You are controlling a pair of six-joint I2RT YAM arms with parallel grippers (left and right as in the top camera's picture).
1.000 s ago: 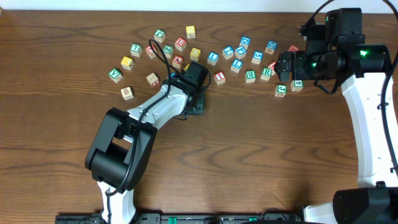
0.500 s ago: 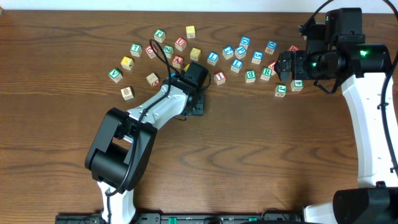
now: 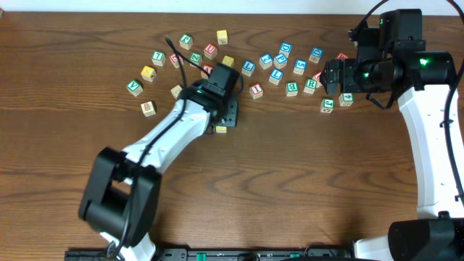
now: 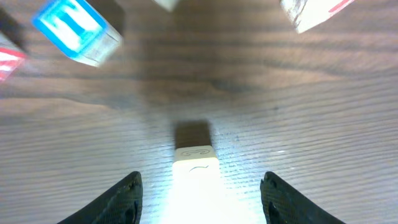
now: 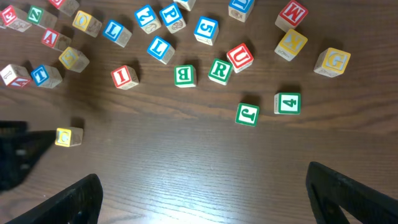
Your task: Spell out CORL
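Note:
A small yellow C cube stands on the wood just in front of the scattered pile. My left gripper hangs over it, open. In the left wrist view the cube glares bright between the fingers, with a gap on each side. The green R cube lies at the pile's right, close to my right gripper, which is open and empty. Two blue L cubes and a yellow-topped cube lie in the pile.
Many other letter and number cubes are strewn across the back of the table, among them a red I, a green B, a green J and a green 4. Bare wood fills the near half.
My left gripper has opened and drawn back a little towards the pile, leaving the yellow C cube showing on the table. The right arm has not moved.

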